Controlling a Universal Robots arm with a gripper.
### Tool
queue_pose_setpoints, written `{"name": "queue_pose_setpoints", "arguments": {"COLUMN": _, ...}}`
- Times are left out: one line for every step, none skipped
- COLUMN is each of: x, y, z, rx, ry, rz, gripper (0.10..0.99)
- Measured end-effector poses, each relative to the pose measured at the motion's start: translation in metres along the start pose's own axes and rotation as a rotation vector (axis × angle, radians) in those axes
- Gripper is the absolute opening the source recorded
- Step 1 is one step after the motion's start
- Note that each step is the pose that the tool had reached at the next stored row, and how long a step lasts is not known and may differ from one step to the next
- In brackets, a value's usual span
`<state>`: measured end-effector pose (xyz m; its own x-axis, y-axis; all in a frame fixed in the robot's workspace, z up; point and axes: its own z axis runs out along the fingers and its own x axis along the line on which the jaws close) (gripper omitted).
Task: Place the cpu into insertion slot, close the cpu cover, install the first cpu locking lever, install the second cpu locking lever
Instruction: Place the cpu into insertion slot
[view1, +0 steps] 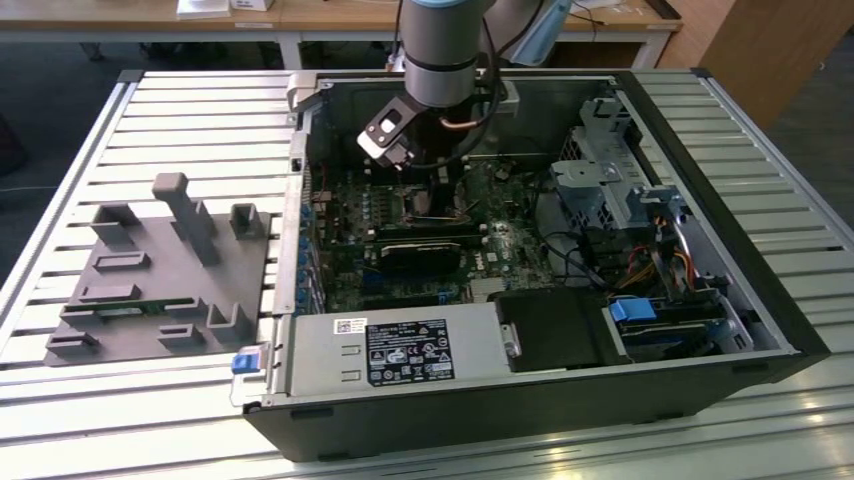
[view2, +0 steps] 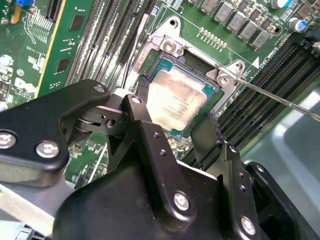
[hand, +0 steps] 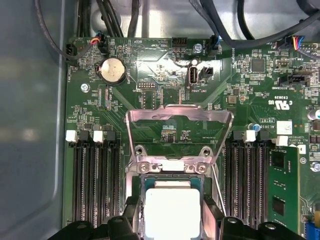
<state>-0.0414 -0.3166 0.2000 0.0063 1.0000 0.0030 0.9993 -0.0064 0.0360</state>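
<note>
Item: the cpu (view2: 175, 100), between the open gripper (view2: 178, 109) fingers (view2: 146, 92), at the insertion slot (view2: 185, 67). The cpu cover (hand: 179, 116) stands raised off the slot. We advise keeping it level, corners matched and using no force.

1. The small, flat, pale silver-beige square metal cpu (view2: 172, 102) lies face up inside its socket.
2. The square dark-framed insertion slot (view2: 186, 67), part of the green circuit board, surrounds the chip.
3. The thin silvery metal cpu cover (hand: 150, 115), with its cut-out middle, stands swung up and open beside the slot.
</note>
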Motion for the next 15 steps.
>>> {"name": "queue_pose_setpoints", "arguments": {"x": 0.0, "y": 0.0, "z": -0.0015, "rx": 0.0, "ry": -0.0002, "rz": 0.0, "gripper": 0.612}}
{"name": "queue_pose_setpoints", "arguments": {"x": 0.0, "y": 0.0001, "z": -0.0028, "rx": 0.0, "ry": -0.0002, "rz": 0.0, "gripper": 0.612}}
{"name": "queue_pose_setpoints", "arguments": {"x": 0.0, "y": 0.0002, "z": -0.0043, "rx": 0.0, "ry": -0.0001, "rz": 0.0, "gripper": 0.612}}
{"name": "queue_pose_setpoints", "arguments": {"x": 0.0, "y": 0.0002, "z": -0.0061, "rx": 0.0, "ry": 0.0, "rz": 0.0, "gripper": 0.612}}
{"name": "queue_pose_setpoints", "arguments": {"x": 0.0, "y": 0.0003, "z": -0.0077, "rx": 0.0, "ry": -0.0001, "rz": 0.0, "gripper": 0.6}}
{"name": "queue_pose_setpoints", "arguments": {"x": 0.0, "y": 0.0003, "z": -0.0084, "rx": 0.001, "ry": -0.0001, "rz": 0.0, "gripper": 0.537}}
{"name": "queue_pose_setpoints", "arguments": {"x": 0.0, "y": 0.0003, "z": -0.0089, "rx": 0.001, "ry": -0.0001, "rz": 0.0, "gripper": 0.537}}
{"name": "queue_pose_setpoints", "arguments": {"x": 0.0, "y": 0.0004, "z": -0.0093, "rx": 0.001, "ry": 0.0, "rz": 0.0, "gripper": 0.475}}
{"name": "queue_pose_setpoints", "arguments": {"x": 0.0001, "y": 0.0005, "z": -0.0095, "rx": 0.001, "ry": 0.0001, "rz": 0.0, "gripper": 0.416}}
{"name": "queue_pose_setpoints", "arguments": {"x": 0.0001, "y": 0.0005, "z": -0.0096, "rx": 0.002, "ry": 0.0002, "rz": 0.0, "gripper": 0.416}}
{"name": "queue_pose_setpoints", "arguments": {"x": 0.0001, "y": 0.0005, "z": -0.0096, "rx": 0.002, "ry": 0.0002, "rz": 0.0, "gripper": 0.361}}
{"name": "queue_pose_setpoints", "arguments": {"x": 0.0, "y": 0.0005, "z": -0.0097, "rx": 0.002, "ry": 0.0001, "rz": 0.0, "gripper": 0.302}}
{"name": "queue_pose_setpoints", "arguments": {"x": -0.0004, "y": 0.0005, "z": -0.0098, "rx": 0.002, "ry": -0.0003, "rz": 0.0, "gripper": 0.302}}
{"name": "queue_pose_setpoints", "arguments": {"x": -0.0007, "y": 0.0005, "z": -0.0098, "rx": 0.002, "ry": -0.0003, "rz": 0.0, "gripper": 0.243}}
{"name": "queue_pose_setpoints", "arguments": {"x": -0.0009, "y": 0.0005, "z": -0.0097, "rx": 0.002, "ry": 0.0, "rz": 0.0, "gripper": 0.184}}
